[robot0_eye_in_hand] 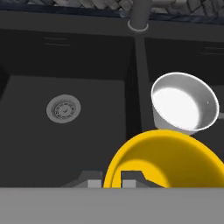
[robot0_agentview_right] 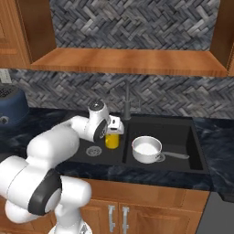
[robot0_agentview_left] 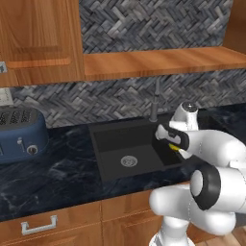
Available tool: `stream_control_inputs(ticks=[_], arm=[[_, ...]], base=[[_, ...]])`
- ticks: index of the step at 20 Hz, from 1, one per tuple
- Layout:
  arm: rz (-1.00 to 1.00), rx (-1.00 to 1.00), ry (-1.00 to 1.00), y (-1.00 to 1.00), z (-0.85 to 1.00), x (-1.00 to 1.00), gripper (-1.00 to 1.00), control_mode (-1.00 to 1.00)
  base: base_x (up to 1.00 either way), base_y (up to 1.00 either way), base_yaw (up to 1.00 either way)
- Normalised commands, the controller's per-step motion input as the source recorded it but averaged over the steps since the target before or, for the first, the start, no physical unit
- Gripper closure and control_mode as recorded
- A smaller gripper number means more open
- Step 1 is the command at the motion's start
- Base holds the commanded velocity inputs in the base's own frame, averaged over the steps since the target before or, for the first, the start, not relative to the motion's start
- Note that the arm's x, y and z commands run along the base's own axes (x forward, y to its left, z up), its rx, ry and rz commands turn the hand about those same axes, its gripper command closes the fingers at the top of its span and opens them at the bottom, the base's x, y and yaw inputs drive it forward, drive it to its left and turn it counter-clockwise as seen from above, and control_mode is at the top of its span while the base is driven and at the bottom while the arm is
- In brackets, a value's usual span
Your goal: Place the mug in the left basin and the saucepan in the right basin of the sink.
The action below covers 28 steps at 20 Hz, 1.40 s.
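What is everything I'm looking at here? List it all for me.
Small bright yellow mug: one, yellow, held over the left basin beside the divider.
Round silvery metal saucepan: one, silvery-white, in the right basin, handle pointing right.
Matte black double sink: one, black, set in the dark marble counter.
Slim grey faucet: one, grey, behind the divider.
Blue toaster: one, blue, on the counter left of the sink.
Wooden cabinets: brown, above and below.
Gripper: one, white and dark, shut on the mug's rim.
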Motion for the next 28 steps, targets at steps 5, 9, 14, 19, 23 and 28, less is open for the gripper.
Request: stream_control_inputs(ticks=[5, 9, 14, 19, 23, 28], arm=[[0.06, 0.02, 0.01, 0.62, -0.31, 0.49, 1.0, -1.0], [0.03, 0.0, 0.0, 0.65, -0.26, 0.5, 1.0, -1.0], [0.02, 0.0, -0.01, 0.67, -0.43, 0.39, 1.0, -1.0], [0.01, 0.0, -0.08, 0.16, -0.42, 0.41, 1.0, -1.0], [0.0, 0.0, -0.13, 0.03, -0.43, 0.29, 1.0, -1.0], [0.0, 0.0, -0.06, 0.0, -0.38, 0.25, 1.0, -1.0]], base=[[0.0, 0.0, 0.0], [0.0, 0.0, 0.0], [0.0, 0.0, 0.0], [0.0, 0.0, 0.0], [0.0, 0.0, 0.0], [0.0, 0.0, 0.0]])
